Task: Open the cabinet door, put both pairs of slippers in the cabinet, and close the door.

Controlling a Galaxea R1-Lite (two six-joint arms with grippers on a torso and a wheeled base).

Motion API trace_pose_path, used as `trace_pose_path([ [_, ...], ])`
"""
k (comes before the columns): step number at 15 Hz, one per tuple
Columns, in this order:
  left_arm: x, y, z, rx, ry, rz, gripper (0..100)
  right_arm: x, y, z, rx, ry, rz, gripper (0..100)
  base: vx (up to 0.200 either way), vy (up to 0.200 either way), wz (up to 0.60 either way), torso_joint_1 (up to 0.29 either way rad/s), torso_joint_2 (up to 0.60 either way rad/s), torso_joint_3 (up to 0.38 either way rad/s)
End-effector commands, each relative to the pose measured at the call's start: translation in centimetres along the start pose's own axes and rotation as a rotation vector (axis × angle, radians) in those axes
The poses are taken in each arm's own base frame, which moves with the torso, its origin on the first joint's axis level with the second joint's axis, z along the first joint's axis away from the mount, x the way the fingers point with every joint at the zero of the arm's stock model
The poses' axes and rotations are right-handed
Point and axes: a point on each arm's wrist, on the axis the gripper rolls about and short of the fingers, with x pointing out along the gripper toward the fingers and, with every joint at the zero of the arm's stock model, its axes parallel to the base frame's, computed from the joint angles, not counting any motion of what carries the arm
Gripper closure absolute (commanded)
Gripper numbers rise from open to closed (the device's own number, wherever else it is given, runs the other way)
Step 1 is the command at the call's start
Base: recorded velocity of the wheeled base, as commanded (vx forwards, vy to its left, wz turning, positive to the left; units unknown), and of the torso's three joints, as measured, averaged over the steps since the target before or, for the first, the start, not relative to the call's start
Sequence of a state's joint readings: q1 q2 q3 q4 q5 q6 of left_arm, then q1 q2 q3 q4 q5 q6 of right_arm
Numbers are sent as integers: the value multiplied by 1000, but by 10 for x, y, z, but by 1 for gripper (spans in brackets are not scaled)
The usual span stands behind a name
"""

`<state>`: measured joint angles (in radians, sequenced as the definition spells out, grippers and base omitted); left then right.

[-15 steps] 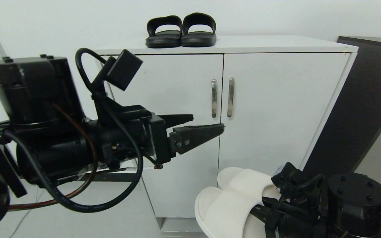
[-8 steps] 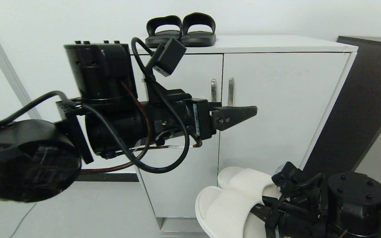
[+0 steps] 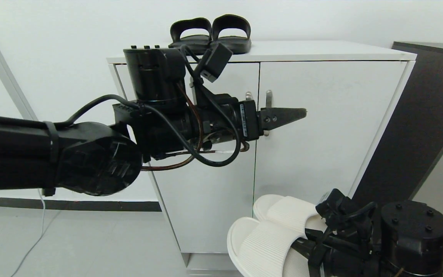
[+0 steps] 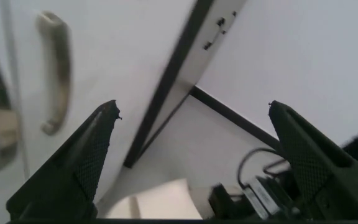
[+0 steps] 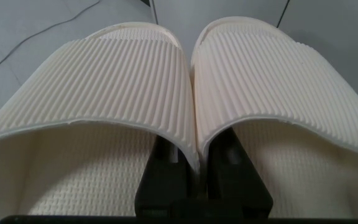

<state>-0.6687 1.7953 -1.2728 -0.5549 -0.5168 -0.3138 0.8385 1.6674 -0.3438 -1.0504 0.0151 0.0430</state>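
Observation:
The white cabinet (image 3: 321,127) stands with both doors shut, and its two metal handles (image 3: 268,98) meet at the middle seam. A pair of black slippers (image 3: 210,34) rests on its top. My left gripper (image 3: 301,113) is open at handle height, in front of the right door just past the handles. In the left wrist view its fingers (image 4: 192,109) are spread wide, with a handle (image 4: 55,81) off to one side. Low at the right, my right gripper (image 5: 194,168) is shut on the inner strap edges of the white slippers (image 3: 267,234), held side by side.
A dark panel (image 3: 417,127) leans against the cabinet's right side. A thin cable (image 3: 33,238) trails over the grey floor at the left, below a dark baseboard (image 3: 71,206). Open floor lies in front of the left door.
My left arm has risen and stretched forward and right, bringing its gripper from below the handles to handle height. The right arm and the white slippers have not moved.

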Motion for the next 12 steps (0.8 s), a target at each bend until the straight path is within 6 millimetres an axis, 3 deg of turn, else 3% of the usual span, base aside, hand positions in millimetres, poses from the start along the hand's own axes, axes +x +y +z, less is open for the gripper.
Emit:
trace_pose_path([
  [1,12,13,-4,-5,-1,29,0,0,0,0,0,1,1,100,0,0,0,0,0,0],
  [8,28,41,-7,-9,-35,171,0,0,0,-1,0,4,-1,100,0,0,0,0,0,0],
  [12,33,46,-10,-12,-29,172,0,2,0,-3,0,14,-1,100,0,0,0,0,0,0],
])
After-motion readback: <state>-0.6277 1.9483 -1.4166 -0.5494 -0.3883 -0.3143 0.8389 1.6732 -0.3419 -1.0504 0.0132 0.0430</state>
